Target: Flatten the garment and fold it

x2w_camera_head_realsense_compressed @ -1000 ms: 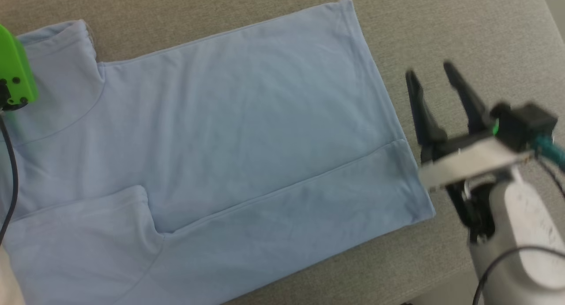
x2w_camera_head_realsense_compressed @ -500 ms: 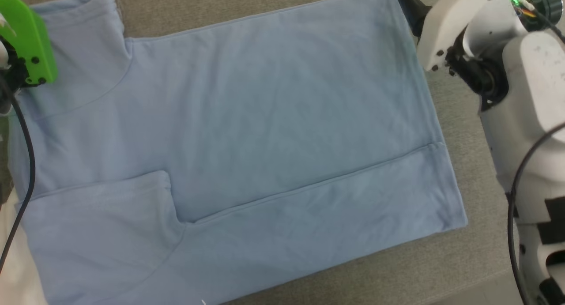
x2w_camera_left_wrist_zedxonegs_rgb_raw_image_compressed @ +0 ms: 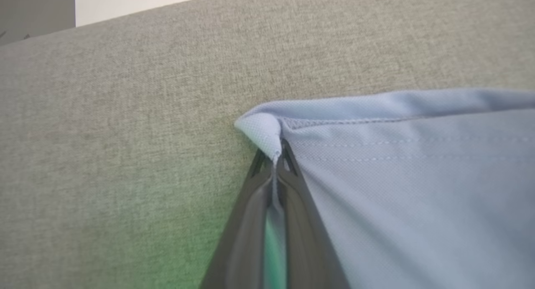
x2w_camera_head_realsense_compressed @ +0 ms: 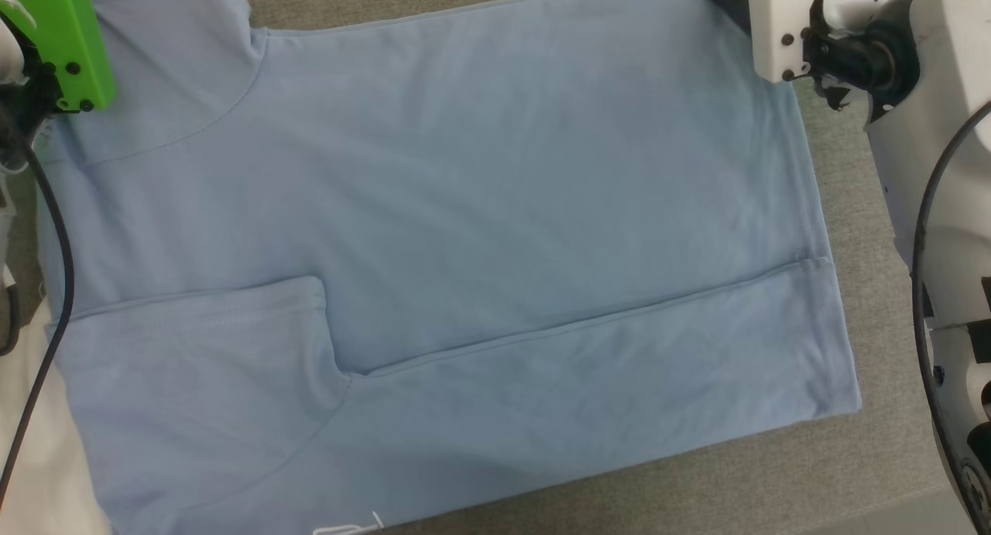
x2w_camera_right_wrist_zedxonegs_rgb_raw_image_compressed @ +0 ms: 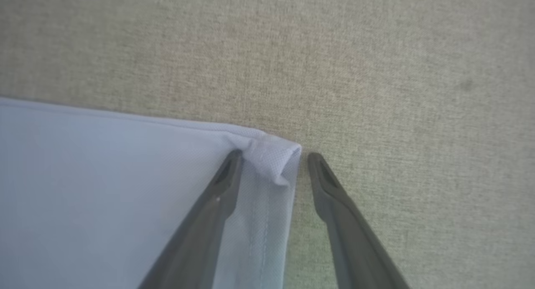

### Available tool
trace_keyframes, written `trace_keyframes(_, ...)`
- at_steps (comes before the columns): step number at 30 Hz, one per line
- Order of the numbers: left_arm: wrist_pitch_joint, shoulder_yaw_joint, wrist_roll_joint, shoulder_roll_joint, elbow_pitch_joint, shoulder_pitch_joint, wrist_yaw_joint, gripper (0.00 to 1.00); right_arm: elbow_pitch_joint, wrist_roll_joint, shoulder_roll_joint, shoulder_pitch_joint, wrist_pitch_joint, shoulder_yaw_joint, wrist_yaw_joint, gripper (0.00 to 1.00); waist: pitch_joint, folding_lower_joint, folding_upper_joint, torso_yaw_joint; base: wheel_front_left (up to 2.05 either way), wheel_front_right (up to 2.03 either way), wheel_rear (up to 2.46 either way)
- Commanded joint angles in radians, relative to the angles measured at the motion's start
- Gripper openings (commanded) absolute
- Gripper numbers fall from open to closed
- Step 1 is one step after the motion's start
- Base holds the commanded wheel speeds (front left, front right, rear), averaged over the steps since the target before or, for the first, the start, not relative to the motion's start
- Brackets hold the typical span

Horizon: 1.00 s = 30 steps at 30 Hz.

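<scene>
**Spotter:** What do the cams show?

**Op:** Light blue garment [x2w_camera_head_realsense_compressed: 464,210], spread nearly flat on a grey woven surface [x2w_camera_head_realsense_compressed: 859,473], reaching from one of my arms to the other. The near long side is already turned over onto the body as a strip [x2w_camera_head_realsense_compressed: 619,380]. The far long side isn't folded yet, by my reading.

**Spotter:** L side?

**Op:** Left gripper [x2w_camera_left_wrist_zedxonegs_rgb_raw_image_compressed: 275,163] is clamped tight on a hemmed corner of the cloth. A small nub of knit pokes out just ahead of the tips. The rest of the fabric runs off to the fingers' right, w/ bare surface beyond them and to their left.

**Spotter:** R side?

**Op:** Right gripper [x2w_camera_right_wrist_zedxonegs_rgb_raw_image_compressed: 273,155] is parted, moderately wide, nothing pinched yet. It straddles another corner: one finger [x2w_camera_right_wrist_zedxonegs_rgb_raw_image_compressed: 217,197] lies on the cloth, the other sits on bare surface just beside the hem. The corner has bunched into a small roll between the tips.

**Spotter:** How do I do this step well?

**Op:** IMO, get the outer finger against both layers before closing, so the pinch takes the whole hem & not just the rolled top ply. Close fully and check for slack. Then lift both corners together at the same height, w/ light tension between the grippers. Bring the edge toward me and lay it parallel to the strip. Risk: an uneven lift skews the fold or drags the cloth.
</scene>
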Motion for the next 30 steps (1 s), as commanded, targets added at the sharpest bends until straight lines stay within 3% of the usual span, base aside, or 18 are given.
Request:
trace_keyframes(1,0.004,-0.014,0.0,-0.001,0.05,0.035,-0.001,0.0,0.027,-0.016,0.002,0.027,0.031,0.0,-0.002,0.0,0.0,-0.0001,0.0,0.005,0.0,0.0,0.0)
trace_keyframes(4,-0.047,-0.014,0.002,-0.011,0.052,0.033,-0.016,0.0,-0.019,-0.028,0.005,0.043,-0.007,-0.01,-0.002,0.0,-0.008,-0.0001,0.0,0.013,0.0,0.0,0.0)
trace_keyframes(7,-0.163,-0.002,0.011,-0.021,0.038,0.038,-0.038,0.0,-0.086,-0.026,0.001,0.084,-0.122,-0.015,-0.002,0.0,-0.028,-0.0001,0.0,0.022,0.0,0.0,0.0)
trace_keyframes(13,-0.43,0.032,-0.023,-0.068,-0.01,0.142,-0.107,0.0,-0.222,0.023,-0.042,0.249,-0.423,-0.014,-0.002,0.0,-0.13,-0.0001,0.0,0.046,0.0,0.0,0.0)
trace_keyframes(14,-0.466,0.033,-0.026,-0.069,-0.024,0.173,-0.118,0.0,-0.245,0.033,-0.052,0.285,-0.471,-0.014,-0.002,0.0,-0.153,-0.0001,0.0,0.05,0.0,0.0,0.0)
trace_keyframes(15,-0.548,0.04,-0.037,-0.071,-0.073,0.276,-0.129,0.0,-0.299,0.054,-0.072,0.387,-0.587,-0.008,-0.002,0.0,-0.221,-0.0001,0.0,0.056,0.0,0.0,0.0)
trace_keyframes(17,-0.588,0.045,-0.044,-0.067,-0.114,0.352,-0.132,0.0,-0.333,0.062,-0.085,0.452,-0.653,-0.004,-0.002,0.0,-0.262,-0.0001,0.0,0.061,0.0,0.0,0.0)
trace_keyframes(23,-0.664,0.069,-0.08,-0.052,-0.239,0.593,-0.112,0.0,-0.382,0.086,-0.129,0.63,-0.73,-0.015,-0.002,0.0,-0.366,-0.0001,0.0,0.088,0.0,0.0,0.0)
trace_keyframes(30,-0.681,0.109,-0.174,-0.056,-0.333,0.85,-0.072,0.0,-0.398,0.083,-0.19,0.786,-0.652,-0.043,-0.002,0.0,-0.432,-0.0001,0.0,0.13,0.0,0.0,0.0)
